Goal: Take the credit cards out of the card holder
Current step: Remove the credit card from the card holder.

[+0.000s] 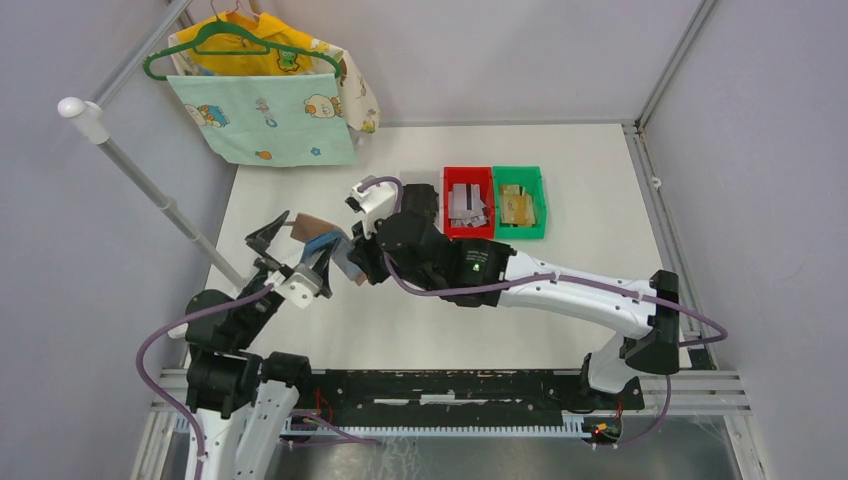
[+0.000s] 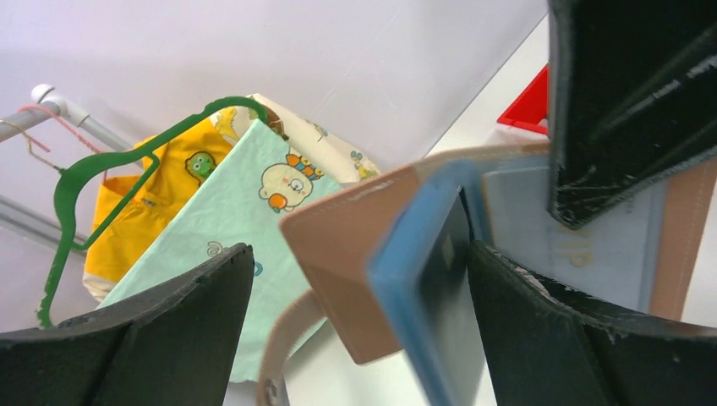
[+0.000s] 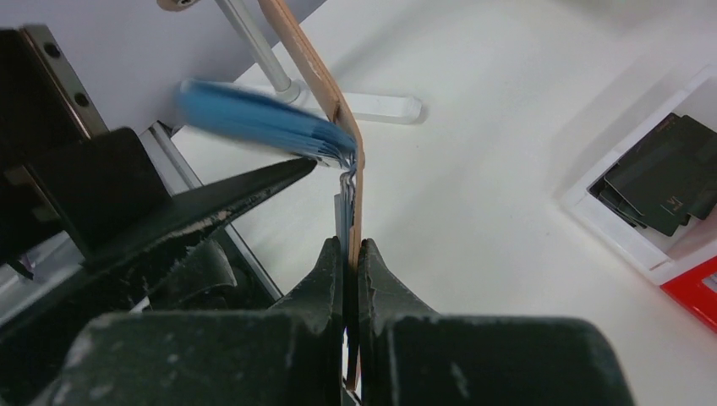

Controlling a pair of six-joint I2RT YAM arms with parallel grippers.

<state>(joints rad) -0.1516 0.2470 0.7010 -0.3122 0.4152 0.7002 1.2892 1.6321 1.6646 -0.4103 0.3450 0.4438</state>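
Because the right jaws clench the card holder [image 1: 316,232] by its tan wall and a card [image 2: 592,245] edge, it hangs above the bench [image 1: 400,335], blue sleeves [image 2: 406,279] between the released left jaws.

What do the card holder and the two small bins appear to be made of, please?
The card holder looks like leather or imitation leather: matte pinkish-tan, flexing at its fold. Its inner sleeves seem thin glossy blue plastic. The red bin and green bin look like moulded hard plastic: even colour, straight stiff rims.
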